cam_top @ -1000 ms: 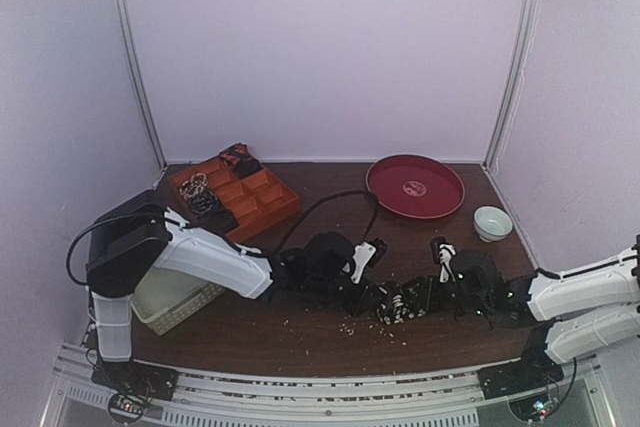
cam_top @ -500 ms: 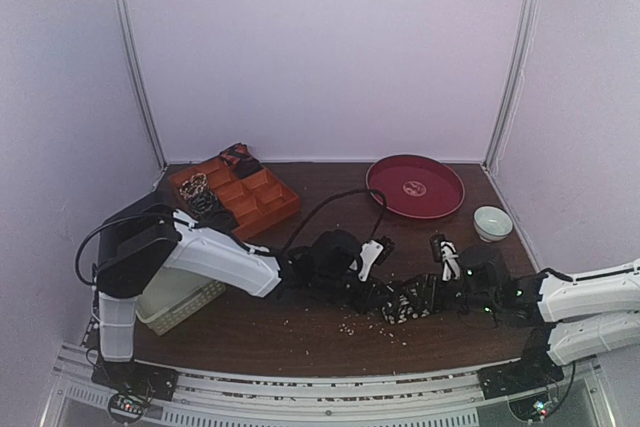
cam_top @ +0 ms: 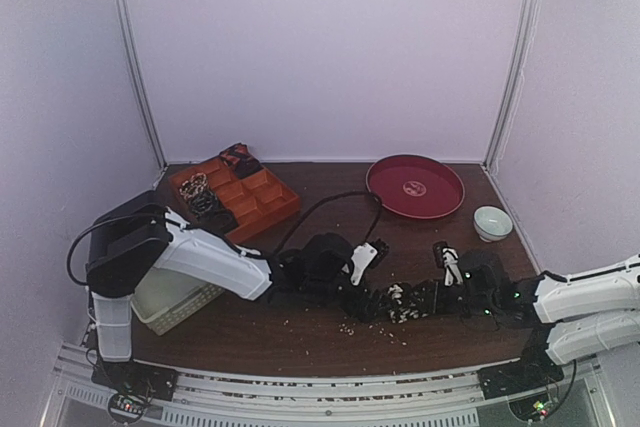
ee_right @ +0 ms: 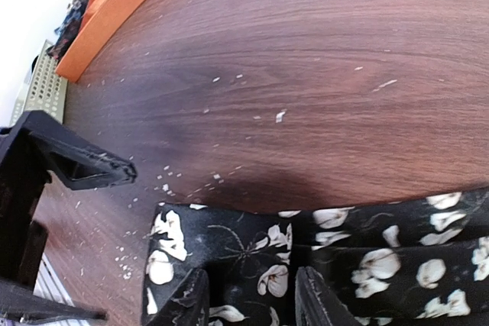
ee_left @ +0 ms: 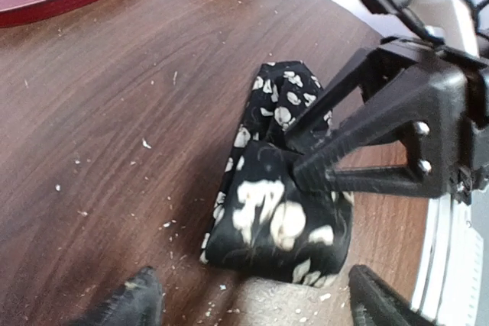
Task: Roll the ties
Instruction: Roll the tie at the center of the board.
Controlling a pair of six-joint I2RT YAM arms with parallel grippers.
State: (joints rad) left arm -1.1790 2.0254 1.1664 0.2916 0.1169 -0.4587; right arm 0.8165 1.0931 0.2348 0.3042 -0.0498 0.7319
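A black tie [cam_top: 400, 303] with white flowers lies partly rolled on the dark wooden table, between the two arms. In the left wrist view the tie's folded end [ee_left: 276, 221] sits just ahead of my left gripper [ee_left: 256, 301], whose fingers stand wide open on either side and touch nothing. My right gripper [ee_right: 256, 301] comes in from the right and is shut on a fold of the tie [ee_right: 229, 243]. In the left wrist view the right gripper's [ee_left: 298, 159] fingers meet on top of the roll. More rolled ties [cam_top: 198, 190] sit in the orange tray.
An orange compartmented tray [cam_top: 262, 199] stands at the back left, with a white slatted basket [cam_top: 178, 305] under the left arm. A red round plate [cam_top: 415, 185] and a small pale bowl [cam_top: 492, 222] are at the back right. Pale crumbs are scattered round the tie.
My left gripper has opened wide, let go of the tie and drawn back a little to the left. The right gripper has narrowed onto the fabric.
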